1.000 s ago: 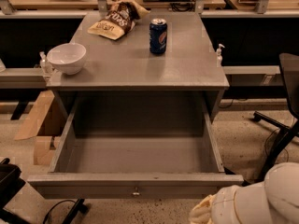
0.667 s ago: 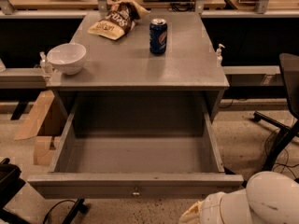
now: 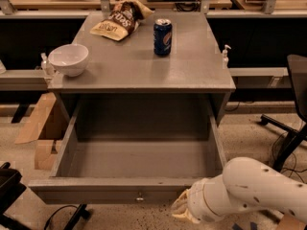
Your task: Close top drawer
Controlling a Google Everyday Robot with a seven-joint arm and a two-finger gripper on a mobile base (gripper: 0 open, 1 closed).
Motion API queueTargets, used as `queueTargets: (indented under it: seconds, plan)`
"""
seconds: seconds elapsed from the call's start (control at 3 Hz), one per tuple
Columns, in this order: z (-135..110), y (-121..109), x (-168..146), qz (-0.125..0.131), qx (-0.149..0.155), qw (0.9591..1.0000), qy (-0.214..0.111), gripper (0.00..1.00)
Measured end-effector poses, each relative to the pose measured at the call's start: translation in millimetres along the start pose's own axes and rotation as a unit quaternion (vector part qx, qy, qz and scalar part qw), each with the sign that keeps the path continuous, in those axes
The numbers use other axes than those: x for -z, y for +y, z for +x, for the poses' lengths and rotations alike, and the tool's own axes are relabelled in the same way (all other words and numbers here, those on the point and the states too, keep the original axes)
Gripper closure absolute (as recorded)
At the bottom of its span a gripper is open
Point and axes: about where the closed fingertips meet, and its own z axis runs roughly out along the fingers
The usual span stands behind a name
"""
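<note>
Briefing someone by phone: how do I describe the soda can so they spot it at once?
Find the grey cabinet with its top drawer pulled open, the robot's gripper low by the drawer's front. On the cabinet's top, toward the back, stands the soda can, right of the chip bag. It is the only blue upright cylinder; the bowl is white and low.
</note>
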Motion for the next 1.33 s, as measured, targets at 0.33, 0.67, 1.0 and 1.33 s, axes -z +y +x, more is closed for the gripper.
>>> queueTargets:
  seconds: [0.33,0.67,1.0,1.33]
  plan:
    - [-6.8,-15.7,-4.6,0.004,0.012,0.9999,0.006,1.0]
    - [-20.3,-45.2,-10.7,0.01,0.028,0.9994,0.019,1.0]
    - [-29.4,-67.9,-16.8,0.015,0.034,0.9989,0.028,1.0]
    - [-35.2,-99.1,-24.8,0.022,0.031,0.9983,0.045,1.0]
